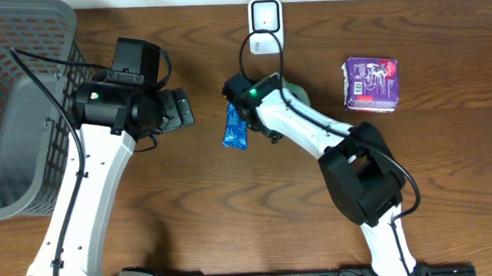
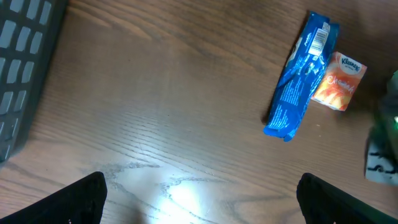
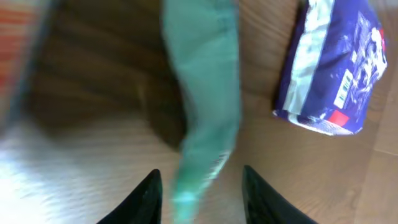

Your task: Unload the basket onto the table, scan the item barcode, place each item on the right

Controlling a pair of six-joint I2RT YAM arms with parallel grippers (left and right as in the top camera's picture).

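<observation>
A green packet [image 3: 205, 106], blurred, hangs between the fingers of my right gripper [image 3: 200, 193]. The jaws stand apart with a gap on each side of it, so the gripper is open. From above only a green edge of the packet [image 1: 300, 92] shows beside the right wrist, just below the white scanner [image 1: 264, 25] at the table's far edge. My left gripper [image 2: 200, 199] is wide open over bare wood with nothing in it, and from above the left gripper [image 1: 178, 108] sits left of a blue packet [image 1: 235, 126].
A purple pack [image 1: 372, 84] with a barcode [image 3: 346, 92] lies right of the scanner. An orange tissue pack [image 2: 337, 81] lies against the blue packet [image 2: 301, 74]. A grey basket [image 1: 12, 107] fills the left side. The right arm's cable [image 1: 263, 54] loops in front of the scanner.
</observation>
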